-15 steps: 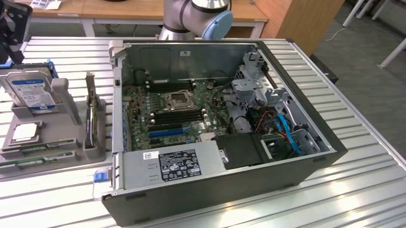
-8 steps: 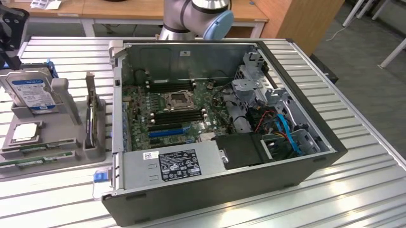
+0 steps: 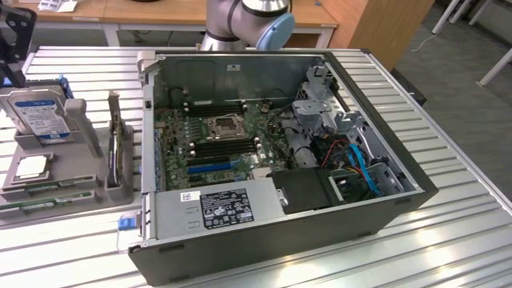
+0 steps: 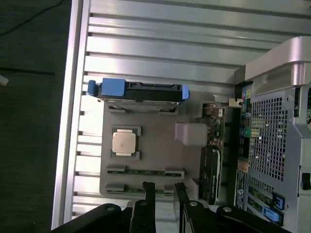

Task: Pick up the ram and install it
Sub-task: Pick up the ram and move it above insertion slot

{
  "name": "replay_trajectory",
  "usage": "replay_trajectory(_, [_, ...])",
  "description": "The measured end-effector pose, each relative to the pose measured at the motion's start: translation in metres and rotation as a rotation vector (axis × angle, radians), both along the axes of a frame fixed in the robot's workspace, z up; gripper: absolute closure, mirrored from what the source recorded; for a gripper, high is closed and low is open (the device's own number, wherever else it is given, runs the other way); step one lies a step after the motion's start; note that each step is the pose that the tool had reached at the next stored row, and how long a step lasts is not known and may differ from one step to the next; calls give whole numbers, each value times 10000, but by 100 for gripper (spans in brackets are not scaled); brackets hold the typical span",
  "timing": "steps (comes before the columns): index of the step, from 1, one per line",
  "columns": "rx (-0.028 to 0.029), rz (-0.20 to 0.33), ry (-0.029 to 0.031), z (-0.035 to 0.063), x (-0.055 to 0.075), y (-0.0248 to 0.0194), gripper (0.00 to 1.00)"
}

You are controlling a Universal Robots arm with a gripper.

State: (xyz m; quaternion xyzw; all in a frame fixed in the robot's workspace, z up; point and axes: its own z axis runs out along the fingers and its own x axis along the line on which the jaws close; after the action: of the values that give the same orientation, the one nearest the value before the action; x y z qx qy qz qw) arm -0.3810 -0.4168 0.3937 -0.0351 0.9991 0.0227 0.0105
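Two ram sticks stand on edge in slots of a grey holder tray (image 3: 80, 180) at the exterior view's left: one ram (image 3: 47, 187) and another (image 3: 36, 205) beside it. The wrist view shows the same pair, one ram (image 4: 146, 171) in full and the other (image 4: 121, 187) partly behind my fingers. My gripper (image 3: 14, 60) hangs high above the tray, well clear of it. In the wrist view the gripper (image 4: 164, 204) is open, with nothing between its fingers (image 4: 148, 201). The open computer case (image 3: 384, 204) shows dark memory slots (image 3: 228, 147) beside the processor socket (image 3: 224, 127).
The tray also holds an upright hard drive (image 3: 40, 117) with a blue label, a square silvery processor chip (image 4: 124, 142) and an upright dark expansion card (image 3: 120, 150). The case's power supply (image 3: 216, 207) and cables (image 3: 360, 168) stand at its near side. The slatted metal table (image 3: 456, 240) surrounds everything.
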Motion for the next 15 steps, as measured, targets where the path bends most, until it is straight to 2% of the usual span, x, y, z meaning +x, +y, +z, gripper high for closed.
replay_trajectory(6, [1,1055,11,-1,1,0,71])
replay_trajectory(15, [7,2432,173,0,0,0,71])
